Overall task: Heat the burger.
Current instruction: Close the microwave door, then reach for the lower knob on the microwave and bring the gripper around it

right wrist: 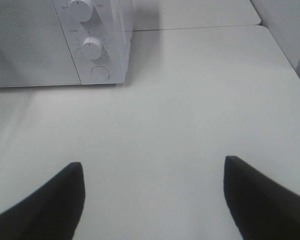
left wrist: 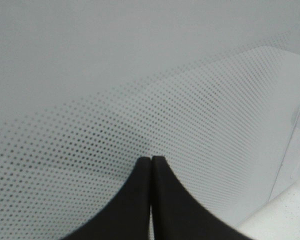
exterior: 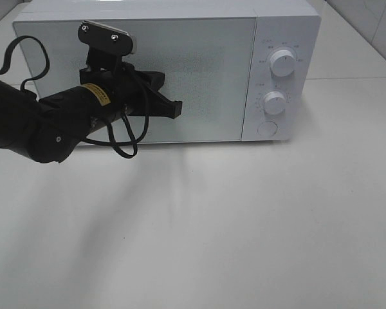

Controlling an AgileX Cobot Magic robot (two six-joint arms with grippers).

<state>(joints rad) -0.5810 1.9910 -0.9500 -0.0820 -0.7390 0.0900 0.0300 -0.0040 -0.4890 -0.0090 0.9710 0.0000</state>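
I've got the white table (exterior: 244, 225) under both claws, and the microwave (exterior: 289, 26) stands on it straight ahead of my left claw (left wrist: 151, 160). The microwave's door (exterior: 206, 77) is shut. The left claw is pressed closed with nothing in it, its tips right at the door's dotted glass. My right claw (right wrist: 153, 162) is spread wide and empty above bare table, the two dials (exterior: 282, 63) and round button (exterior: 267, 128) well ahead of it. The burger shows in none of my views.
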